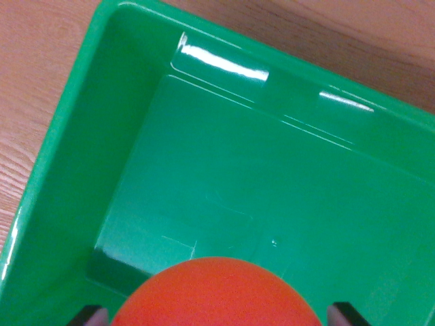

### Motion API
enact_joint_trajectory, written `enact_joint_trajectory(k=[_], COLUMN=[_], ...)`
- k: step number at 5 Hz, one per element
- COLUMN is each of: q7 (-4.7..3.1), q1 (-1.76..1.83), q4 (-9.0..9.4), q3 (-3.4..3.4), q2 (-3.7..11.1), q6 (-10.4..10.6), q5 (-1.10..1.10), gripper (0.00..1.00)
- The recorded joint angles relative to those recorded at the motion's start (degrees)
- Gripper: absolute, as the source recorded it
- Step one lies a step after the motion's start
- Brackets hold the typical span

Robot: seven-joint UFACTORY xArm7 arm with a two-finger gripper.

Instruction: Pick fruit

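A round orange-red fruit (216, 293) fills the bottom middle of the wrist view, cut off by the lower edge. My gripper (216, 314) sits around it: one dark fingertip (90, 316) shows at its left and another at its right, both close against its sides, so the gripper is shut on the fruit. Below and beyond lies a shiny green plastic bin (81, 129), seen from above; the visible floor of the bin is bare. The fruit hangs over the bin's near part.
The bin rests on a light brown wooden table (34, 81), which shows at the left and the upper right. The bin's rim runs diagonally from the top left to the right edge.
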State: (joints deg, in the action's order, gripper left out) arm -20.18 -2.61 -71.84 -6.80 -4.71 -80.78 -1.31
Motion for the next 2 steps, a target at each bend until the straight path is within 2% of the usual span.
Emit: enact_joint_trajectory(k=[2], q7=[-0.02], q1=[-0.01], q4=[-0.35], q3=[-0.01], q2=[-0.28], q6=[-0.6], q5=[-0.04], gripper=[1.0])
